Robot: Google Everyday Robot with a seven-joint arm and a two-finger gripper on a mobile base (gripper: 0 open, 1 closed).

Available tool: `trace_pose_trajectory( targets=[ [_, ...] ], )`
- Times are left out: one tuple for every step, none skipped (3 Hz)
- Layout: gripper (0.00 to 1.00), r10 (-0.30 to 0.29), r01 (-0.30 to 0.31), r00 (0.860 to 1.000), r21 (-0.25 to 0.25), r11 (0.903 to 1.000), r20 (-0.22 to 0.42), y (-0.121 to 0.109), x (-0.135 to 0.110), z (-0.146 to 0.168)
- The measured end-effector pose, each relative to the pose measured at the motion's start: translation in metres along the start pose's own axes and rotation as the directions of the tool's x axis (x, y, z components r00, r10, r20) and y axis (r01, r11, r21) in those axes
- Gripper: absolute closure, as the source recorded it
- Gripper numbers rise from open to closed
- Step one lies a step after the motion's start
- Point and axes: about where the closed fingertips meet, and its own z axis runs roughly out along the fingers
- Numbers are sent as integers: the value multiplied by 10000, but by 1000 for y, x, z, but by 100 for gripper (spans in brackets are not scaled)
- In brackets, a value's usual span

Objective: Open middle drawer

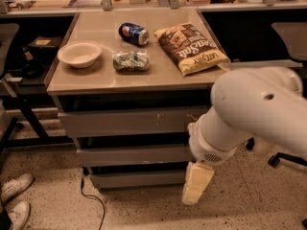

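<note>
Fingers [198, 178] of the robot's gripper [191, 199] hang wide open, grasping nothing, low beside the cabinet's right edge, just in front of the right end of the bottom drawer [136, 178] and below the white arm [249, 114]. The middle drawer [134, 155], a plain grey front, sits between the taller scratched top drawer [124, 122] and that bottom one, apart from the gripper. On the surface [96, 79] lie a white bowl [79, 54], a blue can [133, 33], a crumpled packet [131, 60] and a chip bag [192, 47].
</note>
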Motion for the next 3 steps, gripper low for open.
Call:
trace_pose_trajectory(
  targets=[
    [0, 308, -314, 9994, -348, 9989, -164, 1, 3, 68],
    [0, 710, -731, 9970, -722, 9947, -324, -2, 9, 123],
    [0, 707, -729, 9970, -723, 9947, -326, -2, 8, 123]
  ],
)
